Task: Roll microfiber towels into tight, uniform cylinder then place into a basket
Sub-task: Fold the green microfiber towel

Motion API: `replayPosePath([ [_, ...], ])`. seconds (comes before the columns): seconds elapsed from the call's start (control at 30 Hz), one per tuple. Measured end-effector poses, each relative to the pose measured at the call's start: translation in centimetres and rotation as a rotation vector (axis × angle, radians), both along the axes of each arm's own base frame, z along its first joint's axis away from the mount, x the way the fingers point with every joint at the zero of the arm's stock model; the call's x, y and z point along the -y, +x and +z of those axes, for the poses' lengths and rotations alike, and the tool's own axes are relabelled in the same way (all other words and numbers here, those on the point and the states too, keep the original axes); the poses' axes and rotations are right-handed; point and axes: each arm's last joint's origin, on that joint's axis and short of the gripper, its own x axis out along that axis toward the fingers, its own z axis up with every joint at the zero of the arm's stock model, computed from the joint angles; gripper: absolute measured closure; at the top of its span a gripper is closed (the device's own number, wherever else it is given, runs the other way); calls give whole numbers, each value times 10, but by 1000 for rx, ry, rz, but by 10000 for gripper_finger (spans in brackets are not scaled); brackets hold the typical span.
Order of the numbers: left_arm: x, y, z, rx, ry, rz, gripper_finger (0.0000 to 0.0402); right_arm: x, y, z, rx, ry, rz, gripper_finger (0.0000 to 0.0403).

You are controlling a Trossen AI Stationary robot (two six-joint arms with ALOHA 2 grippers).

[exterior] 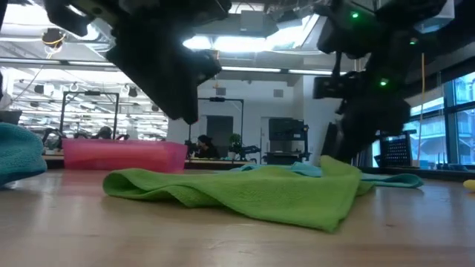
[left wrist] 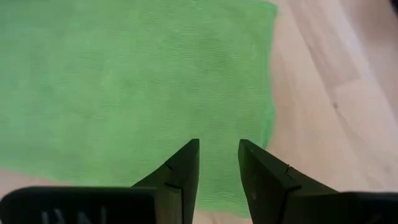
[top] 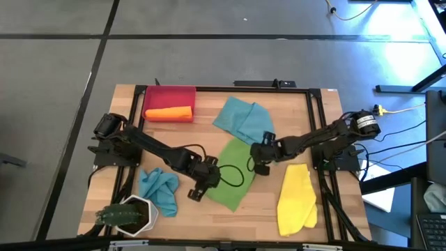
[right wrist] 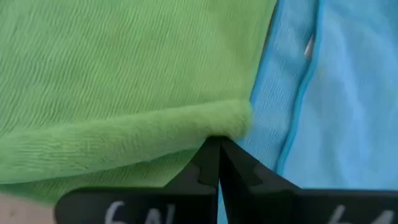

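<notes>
The green towel (top: 235, 187) lies spread and rumpled in the middle of the table. My right gripper (top: 259, 166) is shut on the green towel's far right corner, beside a teal towel (top: 240, 118). My left gripper (left wrist: 219, 146) hovers open over the green towel's near left part (left wrist: 124, 81), with nothing between its fingers. The red basket (top: 182, 92) stands at the far left with a rolled orange towel (top: 169, 113) lying in it. A crumpled second teal towel (top: 159, 189) and a yellow towel (top: 298, 199) rest flat on the table. My right gripper pinches a folded edge of the green towel at its corner (right wrist: 217, 127) between the two shut fingers. The fingers slant down from the table's right side. The held corner (exterior: 343, 169) is raised a little, and the remaining cloth lies slack on the table.
A white pot with a plant (top: 129, 215) stands at the near left corner. Bare wood shows between the green towel and the yellow one, and along the near edge. The teal towel (right wrist: 348, 93) lies right against the held green corner.
</notes>
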Motion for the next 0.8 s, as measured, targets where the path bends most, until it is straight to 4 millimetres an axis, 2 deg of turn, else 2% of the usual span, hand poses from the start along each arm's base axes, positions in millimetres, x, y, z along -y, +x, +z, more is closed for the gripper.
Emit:
replayPosePath([
  [0.13, -9, 2, 0, 20, 83, 43, 298, 5, 3, 4, -11, -8, 15, 390],
  [0.27, -23, 6, -5, 18, 141, 74, 298, 1, 1, 11, -59, 14, -1, 395],
  [0.5, -52, 16, -8, 29, 175, 128, 299, -17, -20, 18, -198, 29, -80, 393],
  [0.63, -68, 22, -11, 53, 189, 140, 299, -33, -21, 20, -155, 80, -58, 386],
  [0.8, -85, 41, -22, 147, 187, 104, 299, -49, -4, 16, 58, 182, 78, 398],
])
